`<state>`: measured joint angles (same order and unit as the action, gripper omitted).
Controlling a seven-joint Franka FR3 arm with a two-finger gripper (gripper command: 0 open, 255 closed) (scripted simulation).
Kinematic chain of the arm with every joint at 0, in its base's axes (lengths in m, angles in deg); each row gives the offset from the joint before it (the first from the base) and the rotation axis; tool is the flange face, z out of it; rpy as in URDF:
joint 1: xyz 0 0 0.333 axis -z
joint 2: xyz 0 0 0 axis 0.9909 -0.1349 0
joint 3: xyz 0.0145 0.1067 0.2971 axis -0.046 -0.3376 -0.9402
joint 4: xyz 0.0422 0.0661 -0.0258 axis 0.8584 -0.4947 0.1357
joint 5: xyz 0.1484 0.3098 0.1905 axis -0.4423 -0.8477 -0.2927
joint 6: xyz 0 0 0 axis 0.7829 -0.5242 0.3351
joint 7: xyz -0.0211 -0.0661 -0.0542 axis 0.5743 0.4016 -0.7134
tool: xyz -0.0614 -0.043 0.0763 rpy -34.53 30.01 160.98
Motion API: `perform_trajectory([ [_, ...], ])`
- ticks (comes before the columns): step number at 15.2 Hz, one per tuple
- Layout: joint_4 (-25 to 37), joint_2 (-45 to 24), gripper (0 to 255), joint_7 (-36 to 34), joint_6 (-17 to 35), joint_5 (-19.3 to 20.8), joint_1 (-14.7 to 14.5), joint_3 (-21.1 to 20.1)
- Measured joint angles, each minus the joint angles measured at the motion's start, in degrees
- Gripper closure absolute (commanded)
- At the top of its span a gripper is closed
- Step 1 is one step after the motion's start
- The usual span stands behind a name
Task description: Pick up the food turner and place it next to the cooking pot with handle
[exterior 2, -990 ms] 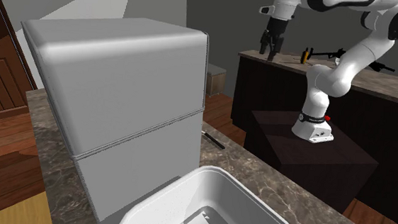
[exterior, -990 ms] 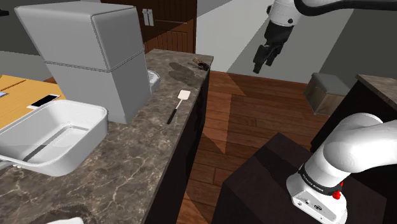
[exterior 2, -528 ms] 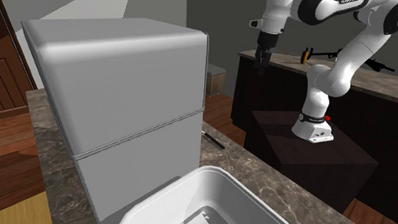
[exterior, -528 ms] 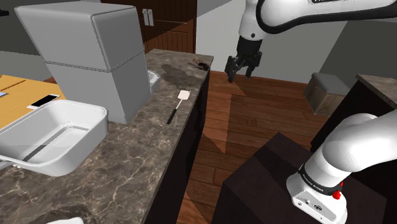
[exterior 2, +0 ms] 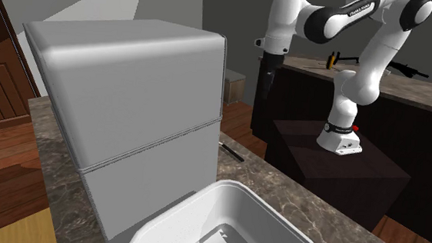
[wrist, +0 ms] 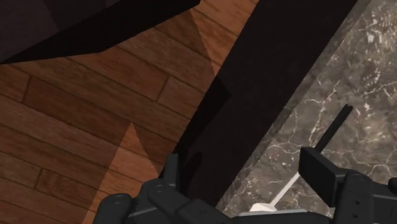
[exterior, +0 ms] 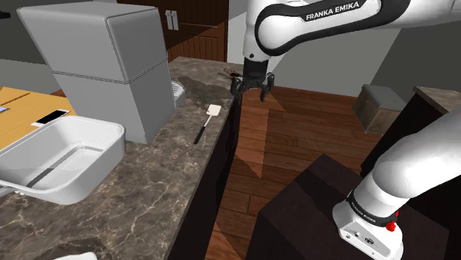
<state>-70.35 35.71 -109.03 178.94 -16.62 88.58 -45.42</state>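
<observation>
Turner was seen lying flat on the marble counter, near its floor-side edge, white head pointed away from the stand; grey box was stood near it, white tub beyond that; gripper was held over the counter edge, above and clear of the turner; jaws were spread open, nothing gripped.

- The surface looks like dark brown stone, veined pale like marble, with a faint sheen.
- The floor, at the shoulder view's middle right, is reddish wood planking with visible grain.
- The large grey box at upper left is smooth and matt.
- The arm has glossy white shells; the end effector is matt black.
</observation>
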Motion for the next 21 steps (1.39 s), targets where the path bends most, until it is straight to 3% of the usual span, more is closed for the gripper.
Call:
perform_trajectory([
  [6, 10.3, -15.9, 0, -15.7, 3.2, 4.5, 0.8, -3.6],
  [14, 27.0, -35.7, 0, -33.2, 3.4, 10.5, -2.6, -2.4],
  [17, 34.7, -42.9, 0, -38.1, 2.4, 11.7, -4.5, -0.9],
  [21, 35.5, -45.3, 0, -39.5, 3.8, 12.2, -5.0, -0.4],
])
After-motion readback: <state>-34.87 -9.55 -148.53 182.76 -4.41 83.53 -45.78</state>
